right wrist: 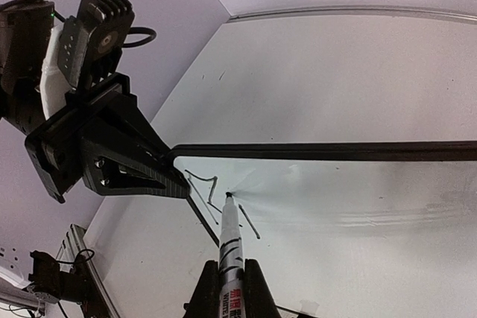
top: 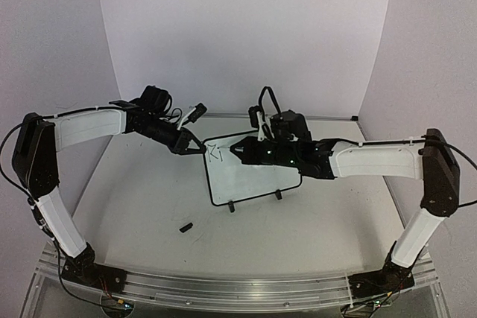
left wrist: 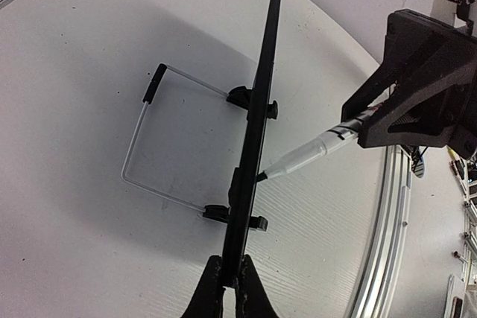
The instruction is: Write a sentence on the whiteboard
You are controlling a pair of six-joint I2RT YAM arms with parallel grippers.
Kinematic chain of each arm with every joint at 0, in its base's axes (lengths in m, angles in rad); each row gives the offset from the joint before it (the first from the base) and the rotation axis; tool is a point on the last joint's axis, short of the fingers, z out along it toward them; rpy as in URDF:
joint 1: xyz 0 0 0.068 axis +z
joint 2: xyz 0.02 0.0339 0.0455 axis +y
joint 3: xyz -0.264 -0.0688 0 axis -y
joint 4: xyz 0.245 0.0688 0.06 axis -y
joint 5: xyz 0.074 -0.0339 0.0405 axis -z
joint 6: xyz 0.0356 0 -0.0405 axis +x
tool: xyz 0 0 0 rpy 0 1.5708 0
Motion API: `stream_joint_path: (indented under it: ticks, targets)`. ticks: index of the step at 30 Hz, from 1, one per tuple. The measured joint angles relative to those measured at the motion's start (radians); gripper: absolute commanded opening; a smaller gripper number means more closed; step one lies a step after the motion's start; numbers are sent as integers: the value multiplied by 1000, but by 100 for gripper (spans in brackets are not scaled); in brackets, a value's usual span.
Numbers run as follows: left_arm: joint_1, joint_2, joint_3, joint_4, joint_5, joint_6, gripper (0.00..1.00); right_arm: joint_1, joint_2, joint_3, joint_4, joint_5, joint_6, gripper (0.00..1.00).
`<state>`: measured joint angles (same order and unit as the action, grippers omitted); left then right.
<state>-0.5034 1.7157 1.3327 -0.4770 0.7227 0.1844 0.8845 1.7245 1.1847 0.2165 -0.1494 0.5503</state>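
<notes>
1. Top external view: set high behind the arm bases [top: 89,269], facing forward and down over the table [top: 149,206] to the back wall [top: 246,27]. It is far enough off to take in the whole workspace.
2. Left wrist view: close in, looking out past the left gripper [left wrist: 229,267] along the whiteboard [left wrist: 257,132], seen edge-on, with tabletop beyond.
3. Right wrist view: close in, looking out past the right gripper [right wrist: 229,282] and up its marker [right wrist: 229,232] at the board's face.
4. Shared: all three show the board corner where the grippers meet — each wrist view also catches the opposite gripper.

The marker [left wrist: 313,156] touches the edge-on whiteboard [left wrist: 257,121] clamped by left end effector [left wrist: 229,272]
</notes>
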Motion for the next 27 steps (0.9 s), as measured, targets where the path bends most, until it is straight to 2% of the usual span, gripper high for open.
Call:
stream_joint_path:
  ticks: [16,27]
  targets:
    - [-1,0,0,1,-2,0,0,8,0,0,0,28,3,0]
    - [-3,0,0,2,-1,1,0,6,-54,-35,21,-34,-12,0]
